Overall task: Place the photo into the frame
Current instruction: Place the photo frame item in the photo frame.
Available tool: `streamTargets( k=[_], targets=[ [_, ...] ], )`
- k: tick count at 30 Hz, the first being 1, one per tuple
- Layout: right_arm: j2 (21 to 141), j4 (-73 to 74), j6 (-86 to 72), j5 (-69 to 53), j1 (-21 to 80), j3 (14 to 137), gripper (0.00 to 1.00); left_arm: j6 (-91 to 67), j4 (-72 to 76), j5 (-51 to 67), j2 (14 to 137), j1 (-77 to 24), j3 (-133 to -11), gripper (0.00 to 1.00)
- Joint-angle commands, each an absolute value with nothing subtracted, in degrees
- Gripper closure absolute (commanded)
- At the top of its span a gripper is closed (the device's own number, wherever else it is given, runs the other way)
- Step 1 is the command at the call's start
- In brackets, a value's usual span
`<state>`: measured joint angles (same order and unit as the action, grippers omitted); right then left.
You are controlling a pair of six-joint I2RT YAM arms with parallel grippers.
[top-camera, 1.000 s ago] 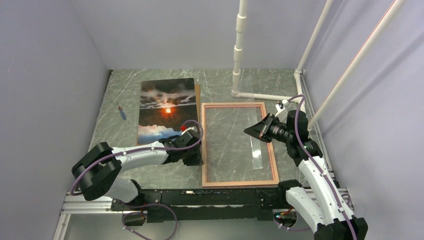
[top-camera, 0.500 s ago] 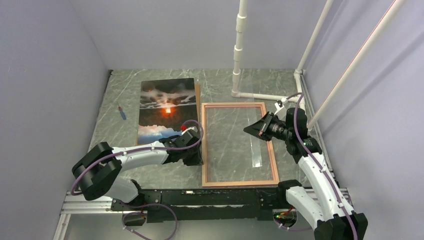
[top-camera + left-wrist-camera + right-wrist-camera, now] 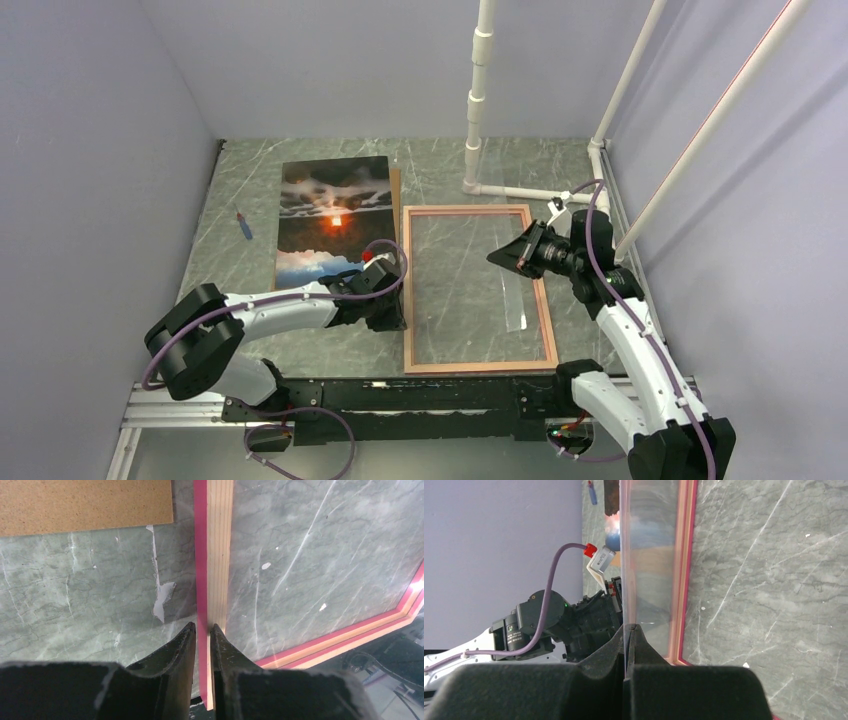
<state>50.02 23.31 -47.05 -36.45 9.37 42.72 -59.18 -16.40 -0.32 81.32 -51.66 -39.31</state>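
The photo (image 3: 333,222), a dark sunset print, lies face up at the back left of the table. To its right lies the frame (image 3: 480,366), pink-edged wood. My left gripper (image 3: 396,314) is shut on the frame's left rail (image 3: 215,555), one fingertip (image 3: 186,635) on each side of it. Over the frame's right half, my right gripper (image 3: 499,259) is shut on a clear sheet (image 3: 513,300). In the right wrist view the sheet (image 3: 646,555) stands on edge out of the closed jaws (image 3: 630,628), beside the frame's rail (image 3: 686,580).
A brown backing board (image 3: 85,505) lies under the photo, its edge showing (image 3: 397,190). A blue pen (image 3: 243,225) lies near the left wall. White pipes (image 3: 478,100) stand at the back and along the right side.
The right wrist has swung a little toward the rear, its fingertips staying in place on the clear sheet. The left arm and the frame have not moved.
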Motion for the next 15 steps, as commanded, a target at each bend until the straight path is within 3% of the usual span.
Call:
streamTargets(
  k=[1,15],
  targets=[
    [48.2,24.3,-45.9,-37.6,9.4,43.8,1.0,-57.0,-21.7,-6.3,85.3,-51.5,-38.0,0.79],
    [49.9,27.2,-40.8,-35.5,9.3,43.6,1.0,-56.9,-21.9,-6.3,85.7,-51.7,-38.2,0.79]
  ],
)
